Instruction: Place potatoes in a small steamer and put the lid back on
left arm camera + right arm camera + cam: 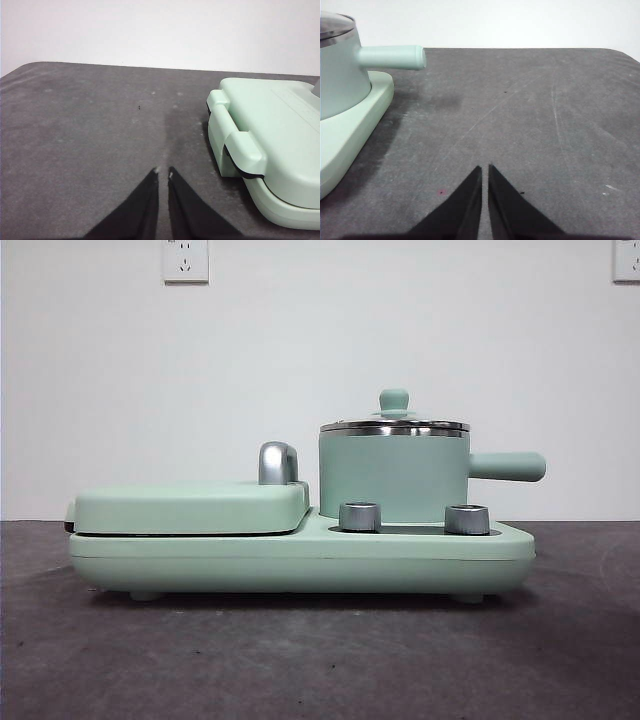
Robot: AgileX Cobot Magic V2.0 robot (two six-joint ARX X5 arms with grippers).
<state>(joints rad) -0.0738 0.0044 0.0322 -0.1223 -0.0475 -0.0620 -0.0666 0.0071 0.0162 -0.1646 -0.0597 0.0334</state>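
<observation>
With both arms waiting off to the sides, we start at the tips: the left gripper point(163, 172) has its jaws nearly together, a thin slit between them, nothing held, hanging over bare table. The right gripper point(485, 169) is the same, jaws almost touching, empty, over bare table too.

Outward from the left one, we see the flat griddle point(280, 135) end of the mint-green cooker base point(300, 555), closed, with its hinge block facing us. Outward from the right one, the small steamer point(393, 475) sits on the base with its stubby side handle point(392, 57) pointing out over the table.

In the front view the lid point(394, 424) is on the steamer, knob up, steel rim seated on the pot rim. Two metal dials point(361, 516) stand in front of the pot.

The table point(320, 660) is dark grey, scuffed and streaked. The wall point(320, 340) is plain white, with sockets point(185, 260) at the top edge, one cut off at the corner.

No potatoes show in any view; we cannot tell what is inside the steamer. Neither gripper shows in the front view.
</observation>
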